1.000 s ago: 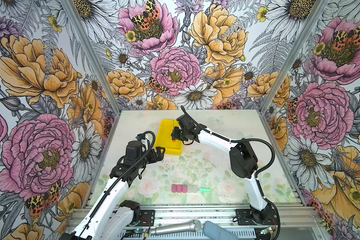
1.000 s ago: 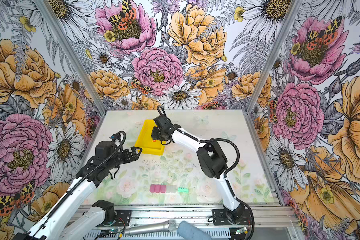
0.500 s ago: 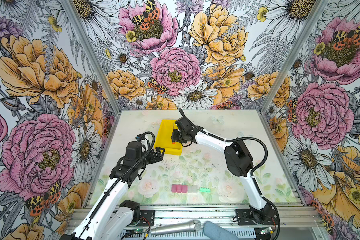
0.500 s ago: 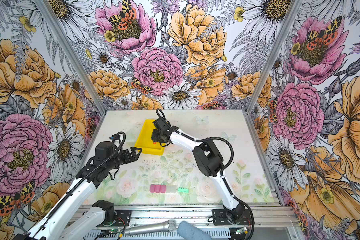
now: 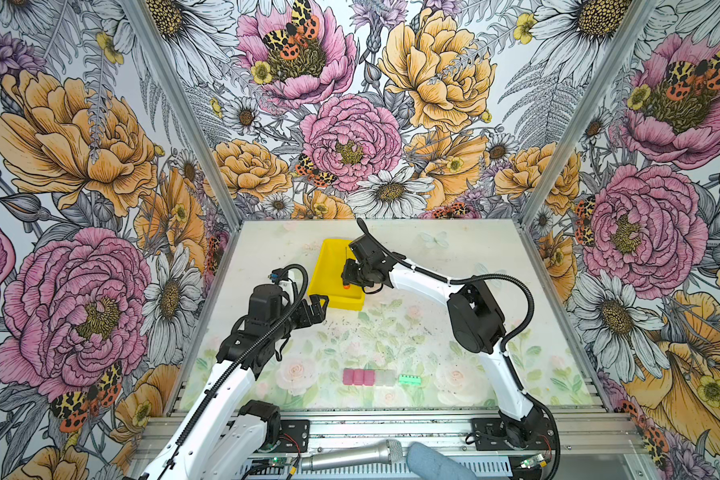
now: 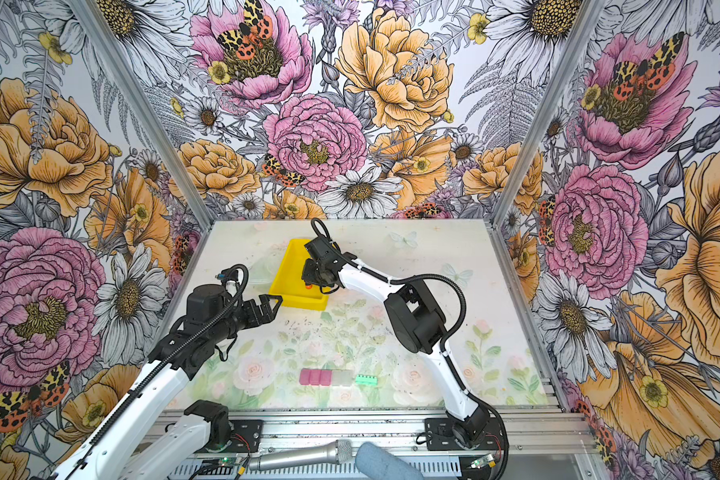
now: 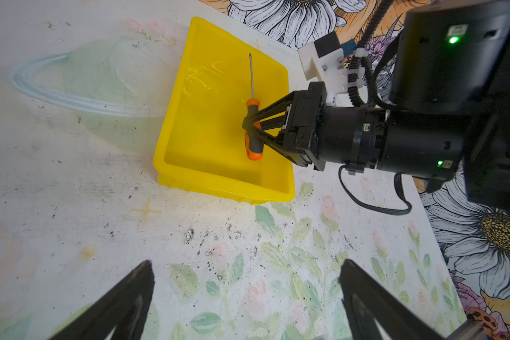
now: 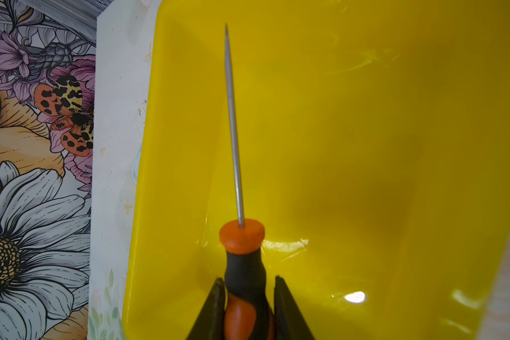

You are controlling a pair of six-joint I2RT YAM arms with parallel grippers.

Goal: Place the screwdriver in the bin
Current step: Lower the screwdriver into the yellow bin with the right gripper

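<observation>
1. Pink blocks (image 5: 358, 376), clear blocks (image 5: 385, 377) and a green block (image 5: 410, 379) lie in a row, lower centre in both top views.
2. A silver microphone (image 5: 352, 456) lies along the bottom edge.

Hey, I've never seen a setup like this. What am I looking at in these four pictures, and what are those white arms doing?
These are two robot arms at a table, each ending in a two-fingered pincer. Two pictures look down from overhead, nearly alike; two come from cameras on the arms' wrists. On the table sit a yellow bin and a row of small pink, clear and green blocks. The right pincer is shut on the handle of a screwdriver, holding it over the bin's inside. The left pincer is open and holds nothing, near the bin's corner.
</observation>
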